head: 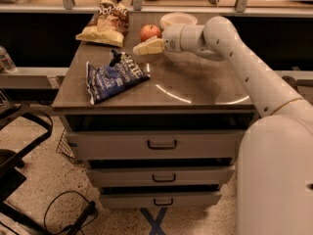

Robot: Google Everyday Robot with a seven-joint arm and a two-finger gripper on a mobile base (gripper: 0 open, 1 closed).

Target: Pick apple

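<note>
The apple (150, 32) is small, round and red-orange, and sits at the back of the brown tabletop (195, 82), just left of a white bowl (178, 19). My gripper (145, 48) reaches in from the right on a white arm (230, 48). Its pale fingers (149, 46) point left and hover just in front of the apple and slightly below it in the picture, apart from it. The gripper holds nothing.
A blue chip bag (113, 77) lies at the front left of the table. A yellow chip bag (105, 24) lies at the back left. Drawers (161, 144) sit under the tabletop. A black chair (19, 151) stands at the left on the floor.
</note>
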